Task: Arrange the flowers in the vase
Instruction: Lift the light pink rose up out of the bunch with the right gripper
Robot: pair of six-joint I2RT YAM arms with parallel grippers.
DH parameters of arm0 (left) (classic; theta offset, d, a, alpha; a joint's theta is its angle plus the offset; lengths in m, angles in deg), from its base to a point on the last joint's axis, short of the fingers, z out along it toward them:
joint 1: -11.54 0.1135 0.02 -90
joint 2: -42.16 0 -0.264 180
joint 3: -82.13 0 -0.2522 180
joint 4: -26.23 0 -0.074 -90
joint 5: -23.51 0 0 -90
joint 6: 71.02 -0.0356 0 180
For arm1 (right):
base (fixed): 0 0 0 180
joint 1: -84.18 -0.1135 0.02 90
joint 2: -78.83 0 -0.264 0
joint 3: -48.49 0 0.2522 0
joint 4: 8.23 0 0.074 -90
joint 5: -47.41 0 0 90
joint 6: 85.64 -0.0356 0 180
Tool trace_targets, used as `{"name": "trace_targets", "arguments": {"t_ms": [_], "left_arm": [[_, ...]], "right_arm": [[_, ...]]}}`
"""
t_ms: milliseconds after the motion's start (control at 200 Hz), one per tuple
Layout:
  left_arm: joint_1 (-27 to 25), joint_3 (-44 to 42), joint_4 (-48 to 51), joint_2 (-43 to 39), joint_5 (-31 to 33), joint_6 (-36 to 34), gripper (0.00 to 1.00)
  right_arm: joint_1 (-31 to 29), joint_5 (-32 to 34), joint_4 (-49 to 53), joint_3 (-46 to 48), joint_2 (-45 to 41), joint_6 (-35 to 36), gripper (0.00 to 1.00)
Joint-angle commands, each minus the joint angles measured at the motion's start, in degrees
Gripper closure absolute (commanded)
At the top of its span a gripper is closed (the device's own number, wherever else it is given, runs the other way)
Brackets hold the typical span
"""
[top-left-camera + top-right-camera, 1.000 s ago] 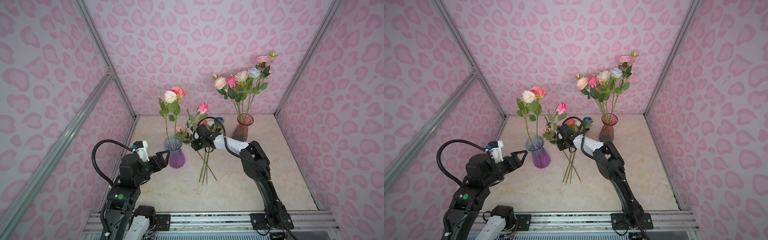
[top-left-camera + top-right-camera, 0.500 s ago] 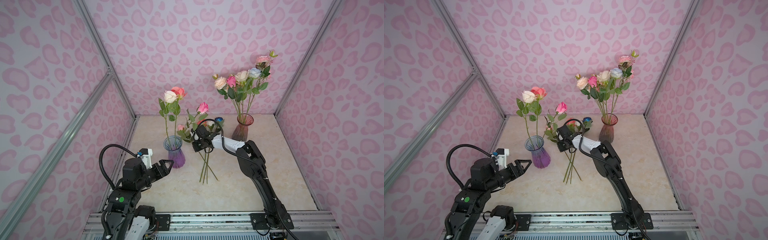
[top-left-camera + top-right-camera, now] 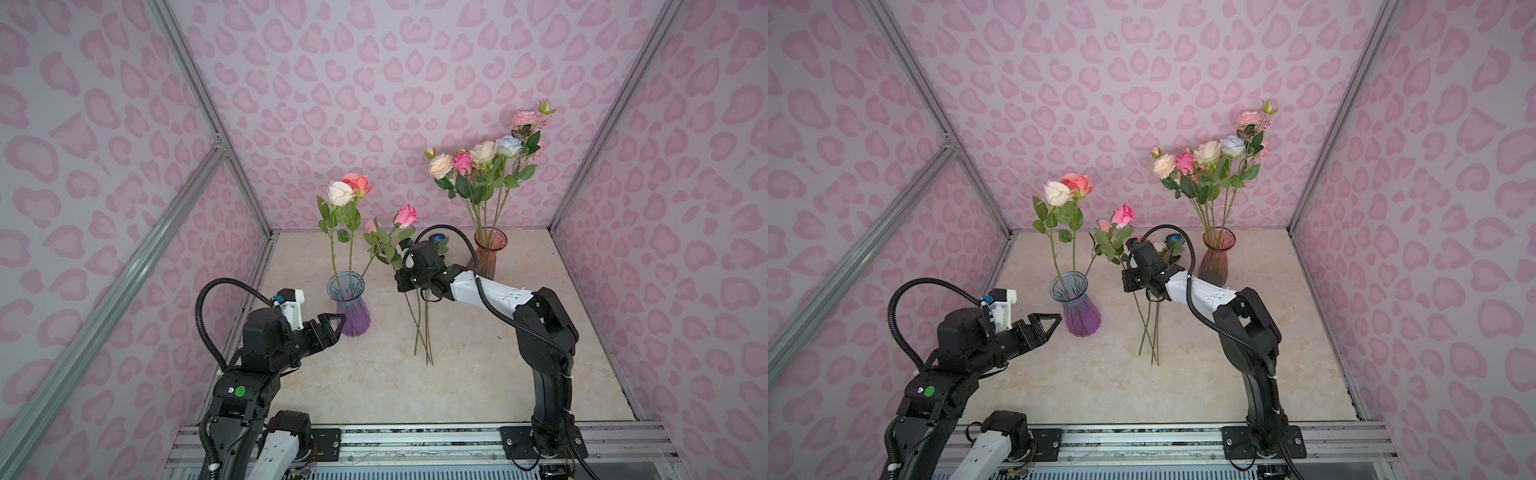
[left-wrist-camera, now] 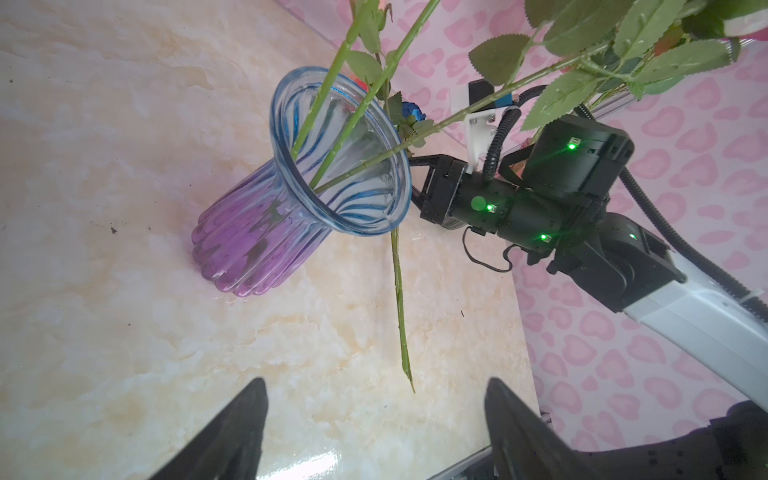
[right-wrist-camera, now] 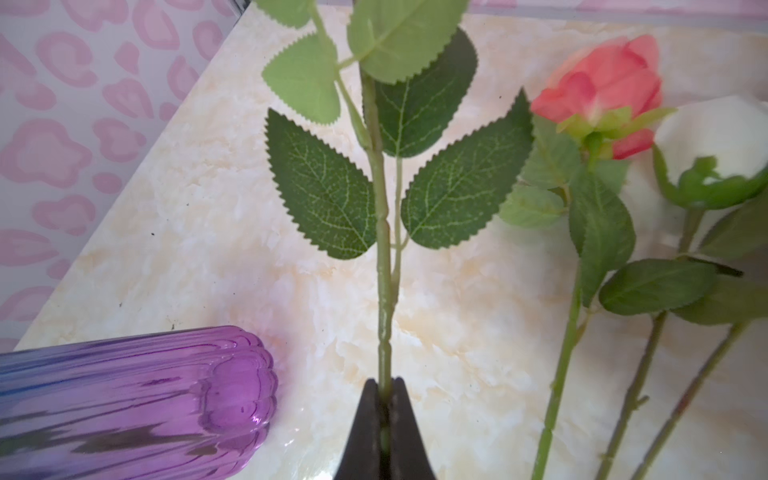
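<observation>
My right gripper [image 5: 385, 384] is shut on the green stem [image 5: 383, 270] of one of the flowers, just beside the blue-and-purple vase [image 3: 348, 308]. Its bloom is out of the right wrist view. In both top views this gripper [image 3: 399, 286] hovers over a few loose stems [image 3: 419, 332] lying on the table. A peach rose [image 5: 602, 87] and a white rose [image 5: 715, 133] lie there too. The vase holds a white [image 3: 340, 193], a peach [image 3: 358, 183] and a leaning pink rose [image 3: 405, 215]. My left gripper [image 3: 337, 323] [image 4: 376, 401] is open and empty, held up beside the vase.
A red glass vase [image 3: 488, 254] at the back right holds several roses [image 3: 482, 156]. A dark blue rose [image 3: 436, 238] shows just behind the right wrist. Pink patterned walls [image 3: 665, 208] with metal posts close in the marble table [image 3: 374, 386] on three sides.
The right jaws have closed on the stem. The left arm has shifted a little, and its open gripper stays high beside the vase.
</observation>
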Motion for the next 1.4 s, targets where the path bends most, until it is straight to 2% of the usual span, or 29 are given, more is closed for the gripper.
{"name": "trace_targets", "arguments": {"t_ms": [0,120,375,530,635,875,995,1115,1245,1395], "left_arm": [[0.01,0.72,-1.02,0.12,0.48,-0.86,0.17],[0.05,0.76,-1.83,0.51,0.59,-0.64,0.17],[0.01,1.14,-2.86,1.10,0.97,-0.32,0.17],[0.00,1.02,-3.14,0.26,3.16,0.44,0.17],[0.04,-0.03,-4.02,-0.97,4.64,1.24,0.17],[0.04,-0.61,-5.33,-1.55,7.83,2.15,0.17],[0.01,-0.92,-3.04,-2.89,17.94,5.34,0.18],[0.02,-2.43,-1.65,-5.40,24.14,7.99,0.15],[0.09,-3.84,-1.67,-7.76,24.60,8.98,0.13],[0.03,-5.77,-1.42,-9.56,24.08,9.92,0.13]], "right_arm": [[0.13,-2.02,-4.46,3.94,-3.25,-3.89,0.99],[0.05,-3.46,-8.19,9.43,-8.46,-8.02,0.98],[-0.97,-1.38,-11.07,17.61,-19.47,-13.23,0.98],[-0.96,2.96,-13.22,25.57,-28.51,-17.38,0.98],[-1.46,7.19,-11.09,29.12,-35.19,-17.32,0.98],[-4.50,19.87,-5.21,30.26,-50.24,-13.24,0.98],[-8.43,26.08,-8.75,28.39,-53.87,-7.00,0.97],[-13.88,28.97,-15.92,25.07,-52.13,-0.22,0.98],[-20.33,31.17,-23.72,19.78,-47.40,9.49,0.98],[-23.61,28.43,-34.93,14.58,-40.08,16.79,0.98]]}}
